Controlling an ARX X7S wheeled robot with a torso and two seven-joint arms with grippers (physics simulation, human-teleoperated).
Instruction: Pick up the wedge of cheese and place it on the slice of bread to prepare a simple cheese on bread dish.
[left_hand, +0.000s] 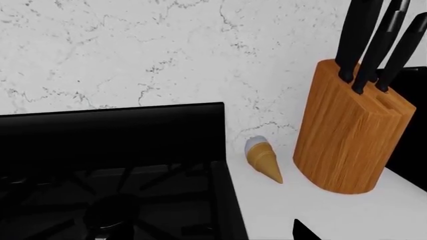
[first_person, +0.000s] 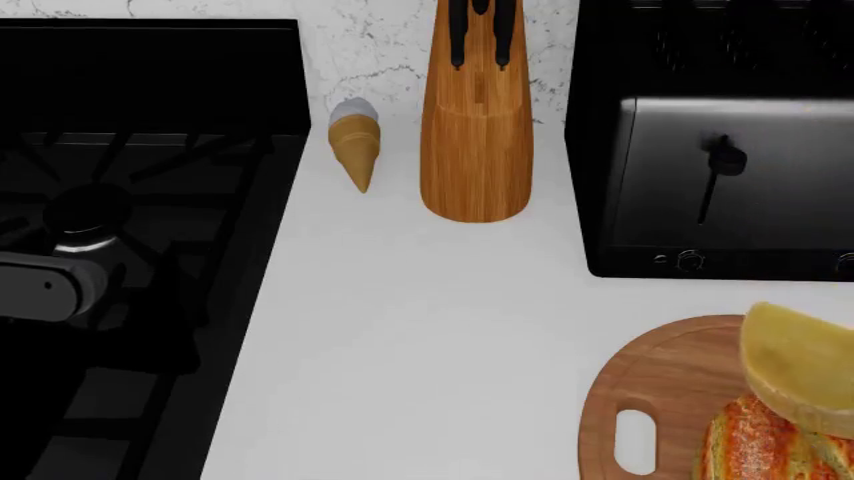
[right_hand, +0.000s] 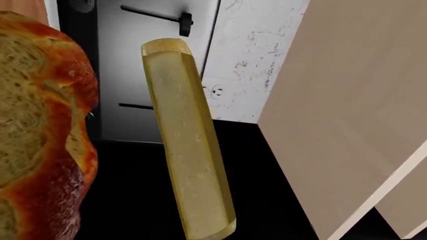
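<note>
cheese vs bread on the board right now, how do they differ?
Colour: the cheese is pale yellow and smooth; the bread is orange-brown and crusty with a porous crumb.
Pose: the cheese sits on its thin edge over the bread, seemingly leaning on it; the bread lies below it on the wooden board.
Shape: the cheese is a thin slab edge-on; the bread is chunky.
Both are over the board.

Even, bright rendered light, sharp focus throughout; soft faint shadows on white counter (first_person: 427, 330); black stove (first_person: 120, 200) underexposed
</note>
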